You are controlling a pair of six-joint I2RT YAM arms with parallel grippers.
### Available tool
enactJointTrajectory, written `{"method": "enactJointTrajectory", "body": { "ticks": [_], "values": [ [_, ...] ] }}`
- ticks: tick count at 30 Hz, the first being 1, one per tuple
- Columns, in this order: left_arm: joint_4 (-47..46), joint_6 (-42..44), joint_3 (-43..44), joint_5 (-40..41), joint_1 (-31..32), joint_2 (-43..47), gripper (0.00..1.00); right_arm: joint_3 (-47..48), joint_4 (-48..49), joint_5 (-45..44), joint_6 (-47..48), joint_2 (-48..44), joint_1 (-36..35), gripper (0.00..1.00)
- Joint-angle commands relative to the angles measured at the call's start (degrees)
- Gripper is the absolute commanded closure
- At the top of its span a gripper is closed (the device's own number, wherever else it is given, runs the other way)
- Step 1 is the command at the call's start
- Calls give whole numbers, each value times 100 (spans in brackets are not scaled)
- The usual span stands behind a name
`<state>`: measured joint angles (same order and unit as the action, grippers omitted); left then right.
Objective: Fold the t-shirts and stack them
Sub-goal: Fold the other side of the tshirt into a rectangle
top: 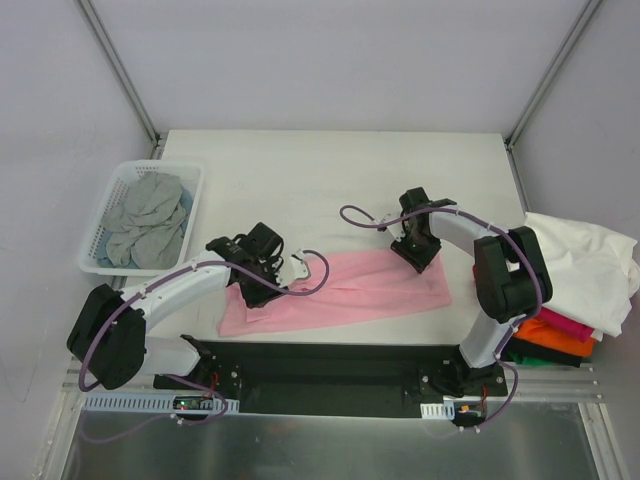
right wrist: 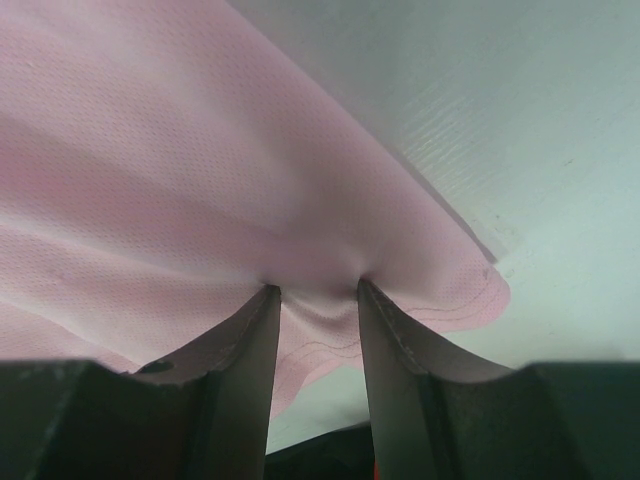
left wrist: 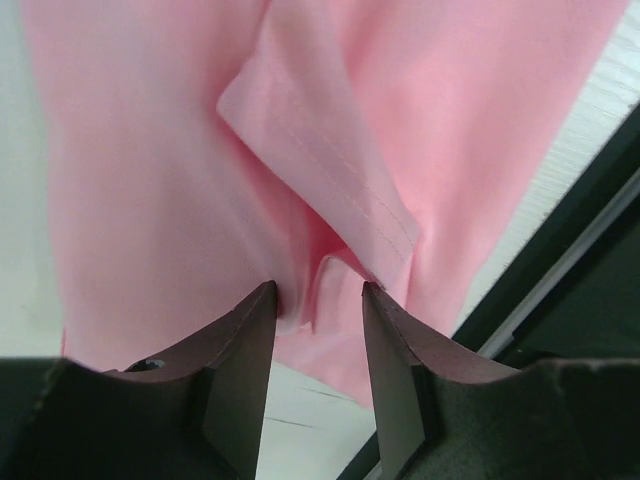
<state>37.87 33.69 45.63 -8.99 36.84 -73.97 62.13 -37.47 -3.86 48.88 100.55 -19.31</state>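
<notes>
On table (top: 300, 170), both tools part open over pink t-shirt (top: 350, 290), left tool (left wrist: 318, 300), right tool (right wrist: 316, 295)

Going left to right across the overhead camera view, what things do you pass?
White basket of grey shirts → left gripper → pink shirt → right gripper → white shirt on the pile of colored shirts.

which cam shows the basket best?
Top external: the white basket sits whole at the table's left, grey cloth inside. Neither wrist view shows it; both see only the pink shirt and their own fingers.
</notes>
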Motion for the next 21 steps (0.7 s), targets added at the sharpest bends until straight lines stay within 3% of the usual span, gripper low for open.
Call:
{"method": "enactJointTrajectory", "body": {
  "ticks": [1, 9, 21],
  "values": [
    [432, 85, 157, -516, 139, 5, 61, -113, -102, -27, -46, 8, 33, 60],
    [371, 181, 297, 246, 139, 235, 62, -78, -137, 17, -63, 17, 24, 60],
    [-578, 436, 385, 1848, 113, -556, 65, -122, -137, -27, -46, -71, 15, 60]
  ]
}}
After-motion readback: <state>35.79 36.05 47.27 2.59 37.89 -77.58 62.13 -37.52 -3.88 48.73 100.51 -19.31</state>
